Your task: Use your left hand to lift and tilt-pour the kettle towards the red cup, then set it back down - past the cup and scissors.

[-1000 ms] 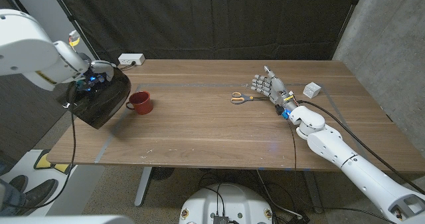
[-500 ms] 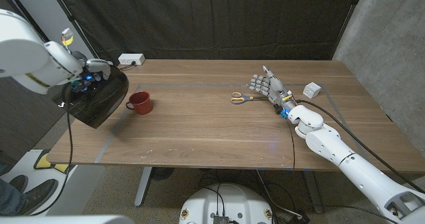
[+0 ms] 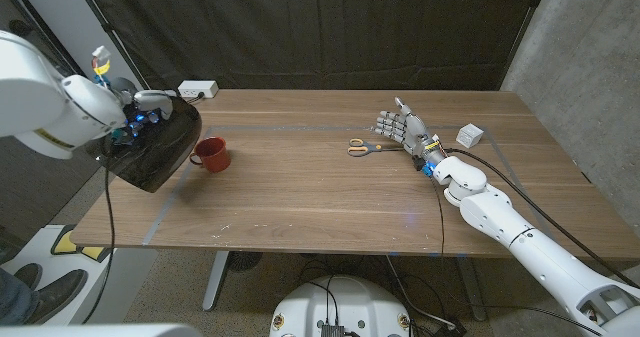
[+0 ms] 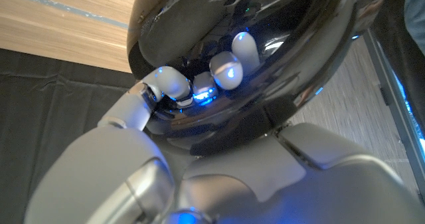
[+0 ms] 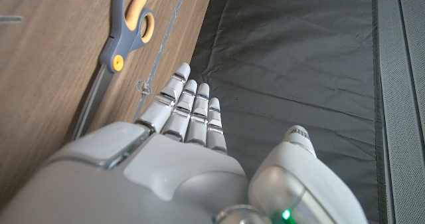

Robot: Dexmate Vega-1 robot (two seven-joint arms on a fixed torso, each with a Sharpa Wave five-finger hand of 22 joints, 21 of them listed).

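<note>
The left hand [image 3: 135, 127] grips the black kettle [image 3: 160, 149] at the table's left end, its fingers [image 4: 229, 68] curled around the dark glossy body in the left wrist view, where blue light reflects off the kettle [image 4: 265, 44]. In the head view the kettle is held above the wooden table [image 3: 330, 197], tilted, with its lower edge hanging over the table's left side and a faint shadow beneath it. The red cup [image 3: 211, 154] stands upright on the table just beside the kettle, on the side toward the table's centre; whether the two touch cannot be told. A black cable runs down from the left arm past the table's left edge. The scissors [image 3: 364, 147], with orange and grey handles, lie flat on the table well apart from the cup, toward the robot's right, and their blades point toward the right hand [image 3: 404, 130]. That hand holds nothing: it stands near the blade end of the scissors, fingers extended and close together. In the right wrist view the right hand [image 5: 179, 127] shows its straight fingers side by side next to the scissors [image 5: 116, 58], apart from them. A small white cube [image 3: 471, 134] sits on the table beyond the right hand, and a white power strip [image 3: 198, 90] rests at the far left edge.
</note>
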